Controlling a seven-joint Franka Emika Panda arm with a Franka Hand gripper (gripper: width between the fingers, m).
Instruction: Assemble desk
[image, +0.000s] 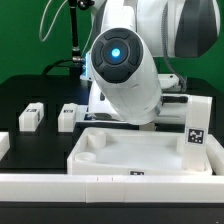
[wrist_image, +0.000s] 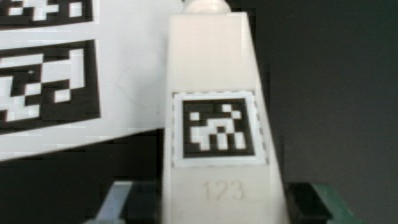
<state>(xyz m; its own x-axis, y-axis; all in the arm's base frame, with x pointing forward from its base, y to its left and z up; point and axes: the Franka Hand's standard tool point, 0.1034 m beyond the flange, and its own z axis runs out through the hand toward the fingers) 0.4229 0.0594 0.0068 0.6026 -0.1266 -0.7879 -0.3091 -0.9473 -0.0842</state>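
Though hidden behind the arm (image: 125, 70) mid-frame in the exterior view, shows from the wrist as a white leg (wrist_image: 217, 90) beside the marker board (wrist_image: 54, 80): likely light, stiff, slick, best pinched across flat sides, flanked narrowly by the gripper (wrist_image: 217, 203), contact impossible to tell.

A white leg (wrist_image: 217, 90) runs lengthwise down the middle, lying on the dark tabletop (wrist_image: 338, 100). It carries a square black-and-white tag (wrist_image: 217, 125), with the raised number 123 just beyond it, towards the fingers (wrist_image: 125, 205). The two fingers flank that end of the leg, one on each side, very close; contact cannot be told. The marker board (wrist_image: 80, 90) lies beside the leg, showing large tags.
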